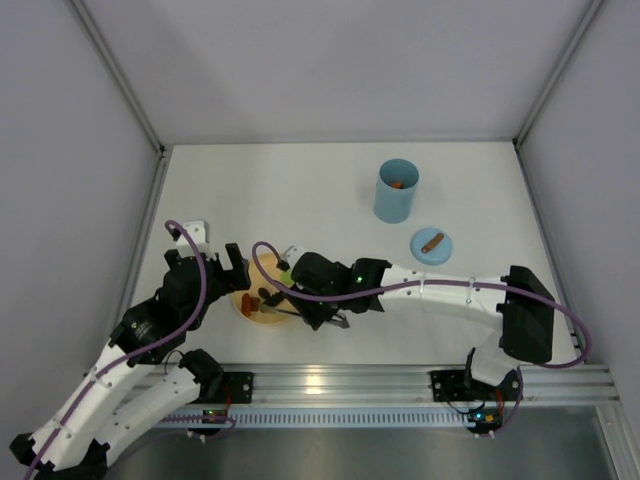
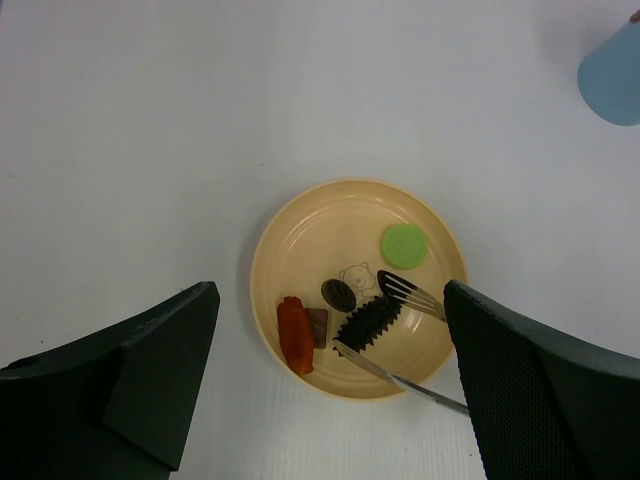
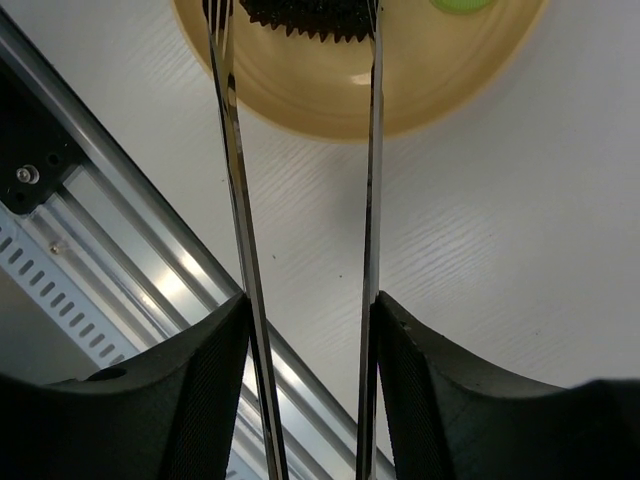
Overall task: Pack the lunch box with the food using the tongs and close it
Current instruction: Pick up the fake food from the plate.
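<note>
Holding item one, my right gripper [image 3: 310, 335]: jaws set at a middling gap and clamped on the tongs [image 3: 240, 200], one slim metal arm pressed against the inner face of each finger. Nothing else sits between the fingers.

Item two, the tongs: both arms run forward from my right wrist camera, nearly parallel, out over the table [image 1: 300, 190] and onto the plate [image 2: 320, 225]. Their tips stand on either side of the black ridged food piece [image 2: 367, 322], one forked tip at its far end and one at its near end. I read them as touching it or just beside it; I cannot tell whether it is lifted off the plate.

Item three, the plate's other contents:
- green disc [image 2: 404, 244], just beyond the black piece
- dark oval piece [image 2: 338, 294]
- small brown block [image 2: 318, 325], touching an orange-red piece [image 2: 294, 335]

Item four, my left gripper [image 2: 330, 292]: jaws spread wide, holding nothing, hanging above the plate with a finger to either side of it.

Item five, the lunch box [image 1: 397, 195]: upright and uncovered at the far right of the table, well apart from the plate, with something orange inside. Its lid [image 1: 431, 245] lies flat just beside it, brown handle up.

Item six, the aluminium rail [image 3: 120, 250] runs along the table's near edge.
</note>
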